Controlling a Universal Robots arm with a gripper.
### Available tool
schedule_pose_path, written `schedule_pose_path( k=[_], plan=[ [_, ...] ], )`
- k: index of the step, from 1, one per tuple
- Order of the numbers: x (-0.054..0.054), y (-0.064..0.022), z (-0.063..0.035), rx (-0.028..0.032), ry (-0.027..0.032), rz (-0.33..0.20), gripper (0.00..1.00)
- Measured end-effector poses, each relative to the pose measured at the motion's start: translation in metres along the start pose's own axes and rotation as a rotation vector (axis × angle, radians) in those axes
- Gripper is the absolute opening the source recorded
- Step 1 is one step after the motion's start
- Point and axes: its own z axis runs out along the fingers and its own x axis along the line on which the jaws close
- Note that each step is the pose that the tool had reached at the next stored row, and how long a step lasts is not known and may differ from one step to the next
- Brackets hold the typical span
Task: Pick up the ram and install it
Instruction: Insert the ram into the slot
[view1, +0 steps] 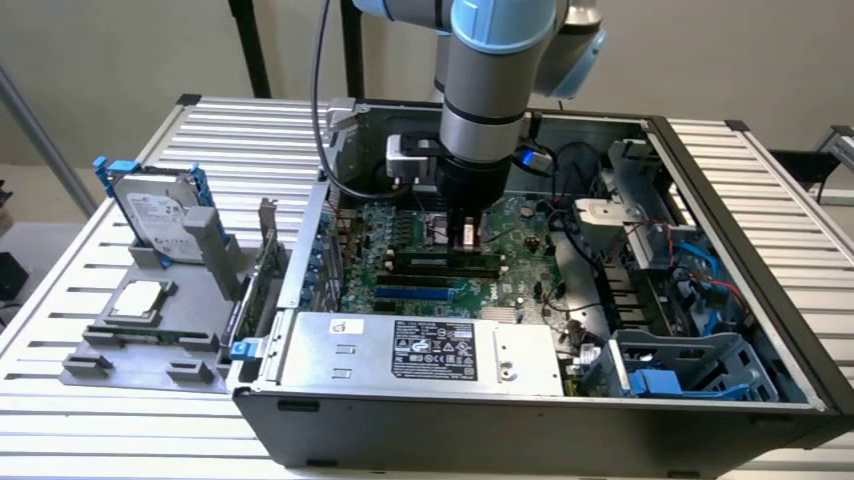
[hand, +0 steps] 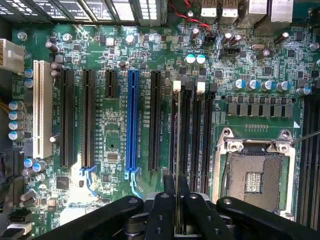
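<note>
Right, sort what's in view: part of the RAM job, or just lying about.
In the job: gripper, shut on the ram; black memory slots beneath it; motherboard.

Lying about: hard drive and processor chip on the grey holder; power supply; empty processor socket.

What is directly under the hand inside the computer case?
Under the hand is the ram, held edge-on above the black memory slots of the motherboard. The hand covers the stick's upper part.
</note>
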Motion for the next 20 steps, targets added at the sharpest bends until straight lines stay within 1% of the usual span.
schedule_pose_path(
  k=[4, 20],
  plan=[
    [0.0000, 0.0003, 0.0000, 0.0000, -0.0001, 0.008, 0.14],
    [0.0000, 0.0010, 0.0024, -0.0001, 0.0011, 0.008, 0.14]
  ],
)
